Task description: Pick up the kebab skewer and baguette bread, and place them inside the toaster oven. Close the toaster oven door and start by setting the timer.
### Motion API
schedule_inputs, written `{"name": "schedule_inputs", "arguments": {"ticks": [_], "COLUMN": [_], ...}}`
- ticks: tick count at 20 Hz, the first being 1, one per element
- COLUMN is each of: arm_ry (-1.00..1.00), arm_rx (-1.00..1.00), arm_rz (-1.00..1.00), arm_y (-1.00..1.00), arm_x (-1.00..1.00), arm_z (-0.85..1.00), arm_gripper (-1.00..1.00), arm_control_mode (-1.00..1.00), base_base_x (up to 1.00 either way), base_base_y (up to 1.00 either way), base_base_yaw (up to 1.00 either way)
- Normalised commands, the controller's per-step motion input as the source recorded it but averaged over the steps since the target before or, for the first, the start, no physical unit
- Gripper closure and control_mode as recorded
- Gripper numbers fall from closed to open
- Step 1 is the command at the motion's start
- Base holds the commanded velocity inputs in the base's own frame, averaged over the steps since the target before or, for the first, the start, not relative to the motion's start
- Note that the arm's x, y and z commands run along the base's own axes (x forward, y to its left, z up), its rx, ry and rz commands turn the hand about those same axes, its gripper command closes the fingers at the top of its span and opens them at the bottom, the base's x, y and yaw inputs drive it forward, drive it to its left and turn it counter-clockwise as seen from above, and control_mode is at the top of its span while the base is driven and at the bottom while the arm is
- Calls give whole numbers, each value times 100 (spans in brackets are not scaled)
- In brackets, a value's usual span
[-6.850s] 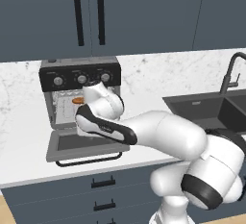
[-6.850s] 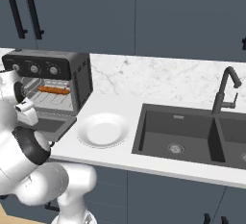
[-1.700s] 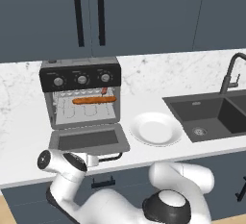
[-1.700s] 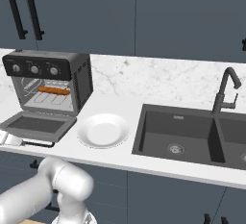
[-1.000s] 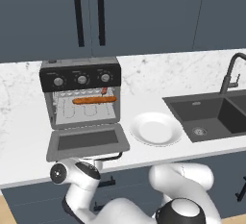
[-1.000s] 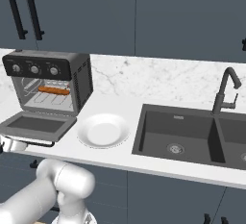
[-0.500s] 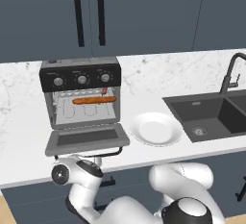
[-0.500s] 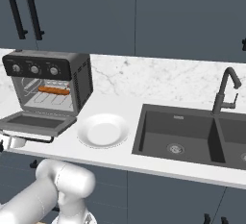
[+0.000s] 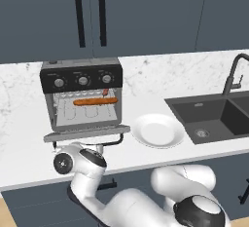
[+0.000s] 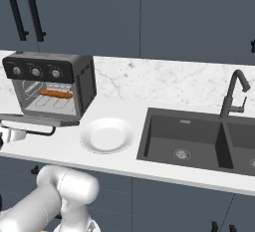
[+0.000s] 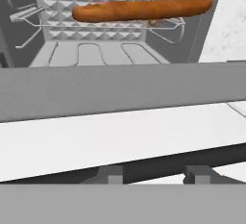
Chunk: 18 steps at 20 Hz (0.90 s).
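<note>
1. the surface [image 9: 29, 153], pale marble, carries the toaster oven [image 9: 81, 94] at its left part, with a white plate [image 9: 158, 131] just beside it and a dark sink [image 9: 214, 119] further right.
2. the toaster oven looks boxy, rigid and heavy enough to stay put when its door is pushed.
3. the toaster oven door [image 9: 86, 133] stands open, tilted part-way up from level. it should swing stiffly on a hinge; the black bar handle [image 11: 144, 166] along its free edge is the place to take hold or push up from beneath.
4. the baguette bread [image 11: 141, 9] lies lengthwise on the wire rack inside; light, firm crust, no more handling needed. the kebab skewer seems to lie close behind it, too hidden to be sure.
5. the fingers [image 11: 194, 175] sit under the handle, tips apart side by side along the bar; they do not pinch it.
</note>
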Motion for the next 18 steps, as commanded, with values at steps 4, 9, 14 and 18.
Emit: {"name": "schedule_inputs", "arguments": {"ticks": [4, 9, 14, 18], "arm_ry": [-4, 0, 0, 0], "arm_rx": [0, 0, 0, 0], "arm_rz": [0, 0, 0, 0], "arm_y": [-87, -81, -77, -72], "arm_x": [88, 98, 99, 90], "arm_z": [51, 26, 3, 3], "arm_gripper": [-100, -100, -100, -100], "arm_control_mode": [-100, -100, -100, -100], "base_base_x": [0, 0, 0, 0], "base_base_y": [0, 0, 0, 0], "base_base_yaw": [0, 0, 0, 0]}}
